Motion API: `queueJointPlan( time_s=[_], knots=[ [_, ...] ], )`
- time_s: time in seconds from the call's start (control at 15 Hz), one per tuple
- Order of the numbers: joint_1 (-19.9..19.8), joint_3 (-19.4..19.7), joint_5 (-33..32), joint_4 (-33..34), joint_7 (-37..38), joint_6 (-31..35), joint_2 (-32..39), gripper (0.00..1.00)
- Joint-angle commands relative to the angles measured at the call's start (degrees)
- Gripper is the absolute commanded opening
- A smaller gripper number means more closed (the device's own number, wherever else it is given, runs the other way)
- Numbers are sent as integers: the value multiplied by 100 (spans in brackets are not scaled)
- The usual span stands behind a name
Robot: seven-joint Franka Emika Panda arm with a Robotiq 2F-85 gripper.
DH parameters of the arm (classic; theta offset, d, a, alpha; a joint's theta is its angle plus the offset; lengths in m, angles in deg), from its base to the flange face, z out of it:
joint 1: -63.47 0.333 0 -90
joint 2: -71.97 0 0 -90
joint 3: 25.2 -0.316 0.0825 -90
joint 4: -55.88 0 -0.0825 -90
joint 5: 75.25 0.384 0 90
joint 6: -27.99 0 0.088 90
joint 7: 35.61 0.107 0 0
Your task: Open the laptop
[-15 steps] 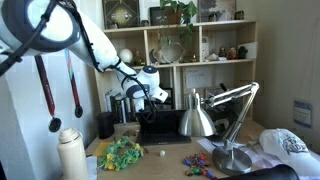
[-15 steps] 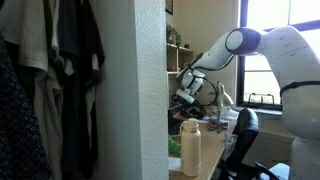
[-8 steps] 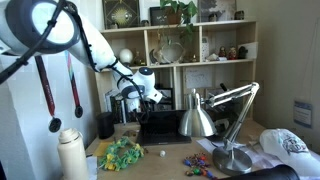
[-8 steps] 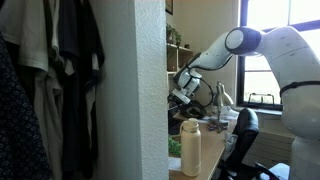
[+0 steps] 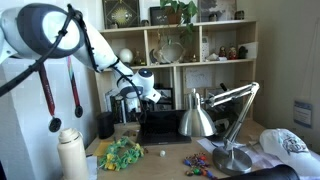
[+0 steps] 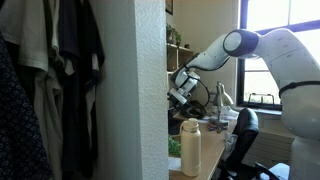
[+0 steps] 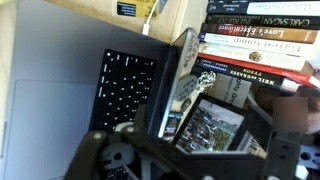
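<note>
A: Where is the laptop?

B: The laptop (image 5: 160, 127) is on the counter (image 5: 160, 163), in front of the shelf unit (image 5: 185, 45) and just beside the shade of the silver lamp (image 5: 198, 118). The lid is up and the screen is dark.

A: What does the wrist view show?

B: The laptop (image 7: 60, 95) fills the left side, with the keyboard (image 7: 130, 90) exposed and the lid seen nearly edge-on. To the right of it there are stacked books (image 7: 260, 40) and a small picture panel (image 7: 212, 125).

A: And the jaws?

B: The arm (image 5: 105, 55) comes in from the side. The jaws hang above the laptop's far edge, near the top of the lid. I can't tell if they touch it. In the wrist view they look spread wide, with nothing between them. That edge of the frame is blurred.

A: Anything else on the counter?

B: There's a white bottle (image 5: 70, 152) at the near end, also seen in the other exterior view (image 6: 190, 148). A colourful pile (image 5: 123, 152) sits in front of the laptop.
</note>
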Motion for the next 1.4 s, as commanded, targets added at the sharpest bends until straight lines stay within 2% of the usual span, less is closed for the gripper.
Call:
queueJointPlan(
  time_s=[0.0,0.73,1.33],
  knots=[
    [-67,-173,224,275,-234,124,118,100],
    [-138,-491,634,707,-800,302,299,100],
    [81,-426,228,1354,-742,208,611,100]
  ],
)
